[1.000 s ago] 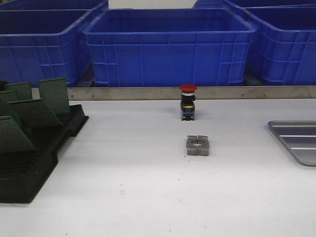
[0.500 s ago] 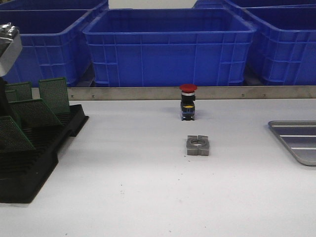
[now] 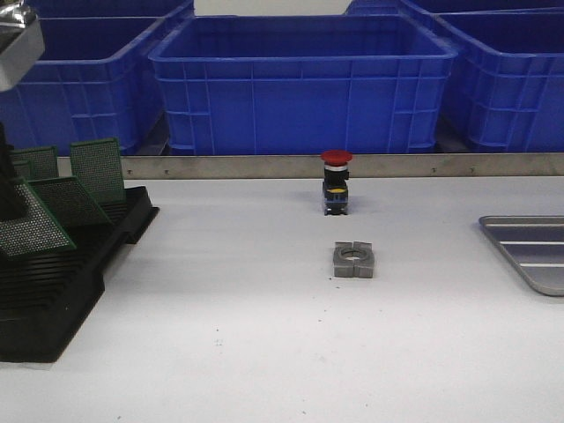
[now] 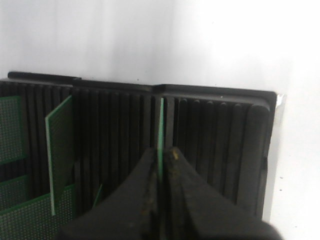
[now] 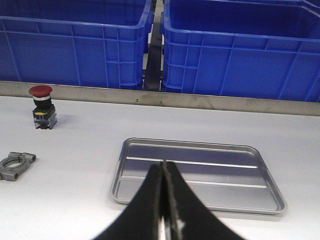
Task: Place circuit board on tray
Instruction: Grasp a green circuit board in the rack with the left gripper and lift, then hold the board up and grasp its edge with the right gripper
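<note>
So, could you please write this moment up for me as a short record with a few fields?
left gripper: shut on a green circuit board, seen edge-on, above the black slotted rack
right gripper: shut, holding nothing, above the table in front of the tray
tray: grey metal, nothing in it, at the right of the table
other boards: standing tilted in the rack
table middle: red push button, with a grey metal clamp in front of it
behind: blue bins

Red-capped black pushbutton switch (image 3: 336, 182) stands at table centre, far side. Grey metal split clamp ring (image 3: 353, 260) lies just nearer. Black slotted plastic rack (image 3: 62, 282) left. Big blue plastic bins (image 3: 300, 84) behind a metal rail (image 3: 264, 166).
</note>
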`<state>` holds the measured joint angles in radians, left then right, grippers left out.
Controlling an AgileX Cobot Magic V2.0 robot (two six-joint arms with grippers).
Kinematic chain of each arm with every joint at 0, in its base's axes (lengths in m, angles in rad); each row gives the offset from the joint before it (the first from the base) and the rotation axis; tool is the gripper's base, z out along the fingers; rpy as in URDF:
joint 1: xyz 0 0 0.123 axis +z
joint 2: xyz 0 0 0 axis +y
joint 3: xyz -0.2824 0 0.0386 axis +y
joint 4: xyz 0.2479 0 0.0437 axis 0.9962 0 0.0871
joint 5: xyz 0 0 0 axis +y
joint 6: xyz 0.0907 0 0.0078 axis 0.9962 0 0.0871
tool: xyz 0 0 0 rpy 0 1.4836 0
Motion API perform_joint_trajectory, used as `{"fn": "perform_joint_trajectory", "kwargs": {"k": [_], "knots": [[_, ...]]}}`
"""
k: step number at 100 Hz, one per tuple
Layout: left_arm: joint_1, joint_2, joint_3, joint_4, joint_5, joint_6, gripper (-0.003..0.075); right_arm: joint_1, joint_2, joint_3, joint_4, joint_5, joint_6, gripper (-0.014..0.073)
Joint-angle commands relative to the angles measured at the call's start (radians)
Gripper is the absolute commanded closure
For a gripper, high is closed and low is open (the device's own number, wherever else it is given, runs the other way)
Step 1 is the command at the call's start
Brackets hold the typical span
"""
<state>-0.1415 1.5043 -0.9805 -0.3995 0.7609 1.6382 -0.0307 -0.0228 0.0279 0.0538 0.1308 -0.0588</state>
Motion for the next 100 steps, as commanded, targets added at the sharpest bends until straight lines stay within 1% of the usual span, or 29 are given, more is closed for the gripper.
{"fn": "perform_joint_trajectory", "kwargs": {"k": [1,11,24,37,48,73,86,91,100], "knots": [[-0.011,-0.048,-0.071,-0.047,0.061,-0.011,0.0737,-0.005,-0.008,0.001,0.0,-0.074,-0.009,0.0652],[-0.011,-0.052,-0.113,-0.114,0.146,-0.011,0.0737,-0.005,-0.008,0.001,0.0,-0.074,-0.009,0.0652],[-0.011,-0.052,-0.149,-0.221,0.287,-0.011,0.0737,-0.005,-0.008,0.001,0.0,-0.074,-0.009,0.0652],[-0.014,-0.052,-0.155,-0.341,0.364,-0.011,0.0737,-0.005,-0.008,0.001,0.0,-0.074,-0.009,0.0652],[-0.053,-0.052,-0.155,-0.407,0.366,-0.011,0.0737,-0.005,-0.008,0.001,0.0,-0.075,-0.009,0.0652],[-0.184,-0.052,-0.155,-0.471,0.325,-0.011,0.0737,-0.005,-0.008,0.001,0.0,-0.104,-0.009,0.0652],[-0.233,-0.052,-0.155,-0.571,0.276,-0.011,0.0737,-0.005,-0.007,-0.005,0.002,-0.124,-0.007,0.0652],[-0.249,-0.052,-0.155,-0.603,0.256,-0.011,0.0737,-0.002,-0.007,-0.022,0.005,-0.109,-0.001,0.0652],[-0.268,-0.052,-0.155,-0.639,0.23,-0.011,0.0737,-0.002,0.003,-0.076,0.007,-0.036,-0.001,0.0654]]}}
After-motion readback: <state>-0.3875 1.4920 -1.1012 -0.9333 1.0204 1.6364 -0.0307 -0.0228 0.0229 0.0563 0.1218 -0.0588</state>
